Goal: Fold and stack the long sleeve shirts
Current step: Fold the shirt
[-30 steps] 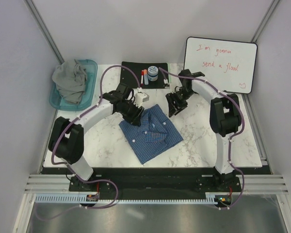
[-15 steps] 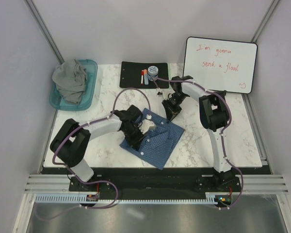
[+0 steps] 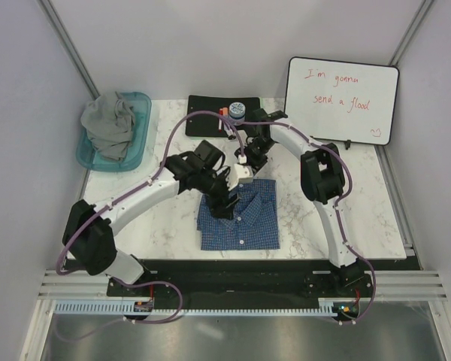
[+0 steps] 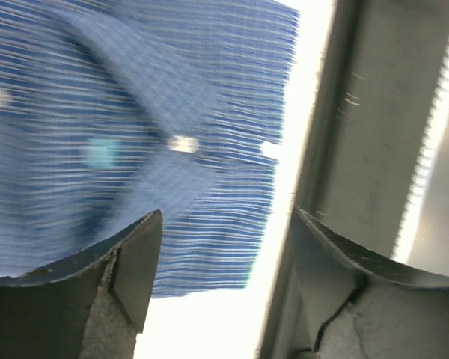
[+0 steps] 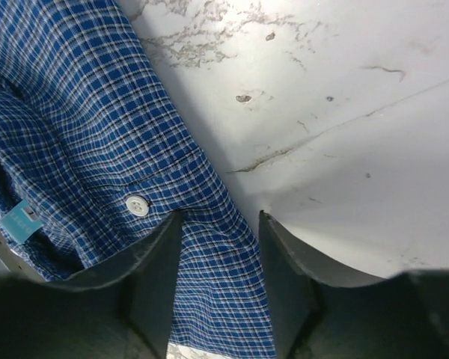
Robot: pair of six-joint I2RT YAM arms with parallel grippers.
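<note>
From the top camera I see the checked shirt [image 3: 239, 222] folded into a tidy rectangle on the table [image 3: 331, 226], toward 6 o'clock from the middle, with its collar end at 12. My left gripper [image 3: 224, 197] sits over the shirt's 11 o'clock corner, and my right gripper [image 3: 249, 160] is just off its 12 o'clock edge. The grey shirt [image 3: 109, 124] is heaped and unfolded in the teal tub [image 3: 140, 154] out at 10 o'clock, well apart from both arms

The left wrist view is smeared. The left gripper [image 4: 221, 254] has its jaws spread with nothing caught between them. The checked shirt [image 4: 135, 112] fills the frame toward 10 o'clock, and its edge runs past the gap

On the right wrist, the right gripper [image 5: 213, 262] also stands parted, astride the edge of the checked shirt [image 5: 82, 112]. The cloth there lies flat on the table [image 5: 344, 97] rather than bunched, so I judge it is not pinched. A white button [image 5: 137, 204] shows at 10 o'clock from the jaws

I read this as the last tidy of the first fold. The next move calls for lifting both arms clear without snagging the collar. After that I'd swing to 10 o'clock and draw the grey shirt out of the tub onto bare table to fold and stack it
</note>
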